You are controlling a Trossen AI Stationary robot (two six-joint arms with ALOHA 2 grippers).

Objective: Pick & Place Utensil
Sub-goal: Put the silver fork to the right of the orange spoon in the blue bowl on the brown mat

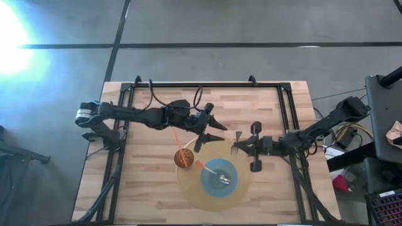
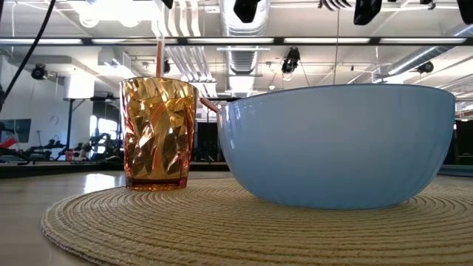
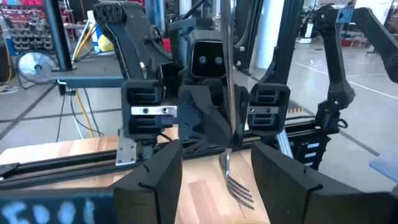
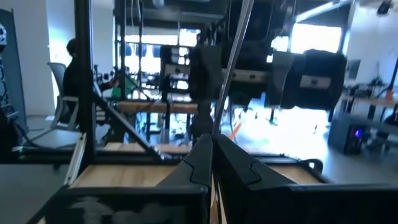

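The right end effector (image 1: 246, 146) is pressed together on the fork (image 1: 238, 143), pinching its handle so the tines point toward the middle of the bench (image 1: 151, 182). The left wrist view shows the fork (image 3: 233, 168) hanging tines-down from that grip, clear of the wood. Held this way, it looks ready to be handed to the left end effector.

The left end effector (image 1: 210, 130) is partly open and holds nothing, hovering just above the cup (image 1: 183, 157), apparently waiting its turn to take the fork.

The cup holds a pink utensil that leans out of it. Beside it, a blue bowl (image 1: 219, 177) holds another utensil with a pink handle resting on the rim. Both stand on a round woven mat (image 1: 188, 188), which seems to mark the place setting where the fork belongs.
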